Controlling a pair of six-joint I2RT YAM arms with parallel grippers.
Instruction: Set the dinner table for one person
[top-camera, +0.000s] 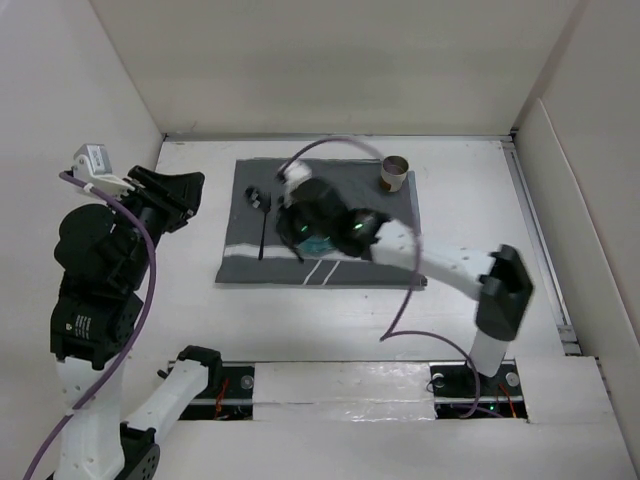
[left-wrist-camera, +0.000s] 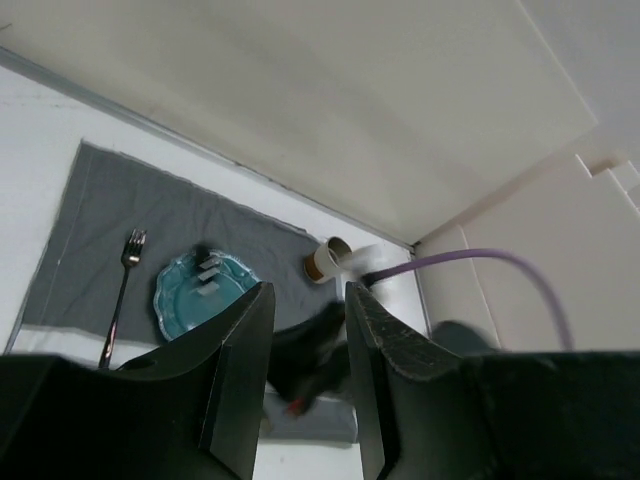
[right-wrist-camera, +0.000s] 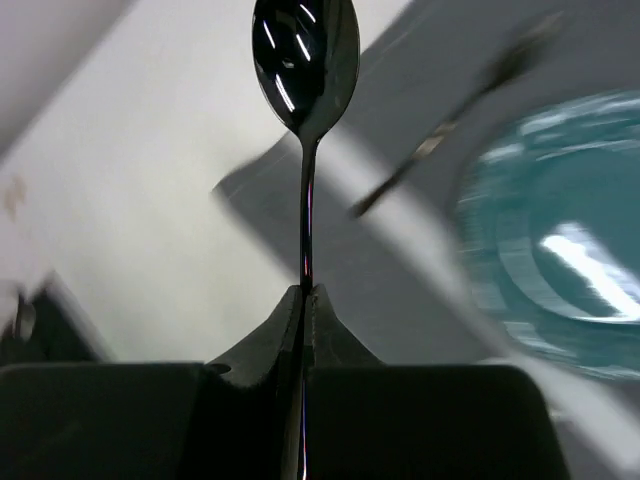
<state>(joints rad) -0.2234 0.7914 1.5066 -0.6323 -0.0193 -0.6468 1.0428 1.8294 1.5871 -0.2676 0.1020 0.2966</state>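
Observation:
The white dinner table (top-camera: 470, 190) carries a dark grey striped cloth (top-camera: 400, 215). On the cloth lie a dark fork (top-camera: 263, 225), a teal plate (top-camera: 318, 246) largely hidden under my right arm, and a paper cup (top-camera: 394, 172) at its far right corner. My right gripper (top-camera: 300, 238) hovers over the plate's left side. In the right wrist view it (right-wrist-camera: 305, 290) is shut on a dark spoon (right-wrist-camera: 305, 60), handle between the fingers, bowl pointing away. The plate (right-wrist-camera: 560, 250) and the fork (right-wrist-camera: 450, 125) show blurred beyond. My left gripper (left-wrist-camera: 305, 300) is open, empty, raised left of the cloth.
White walls enclose the table on three sides. A purple cable (top-camera: 335, 145) loops over the cloth's far edge. In the left wrist view the plate (left-wrist-camera: 190, 300), fork (left-wrist-camera: 120, 295) and cup (left-wrist-camera: 325, 260) show below. The arm bases sit along the near edge.

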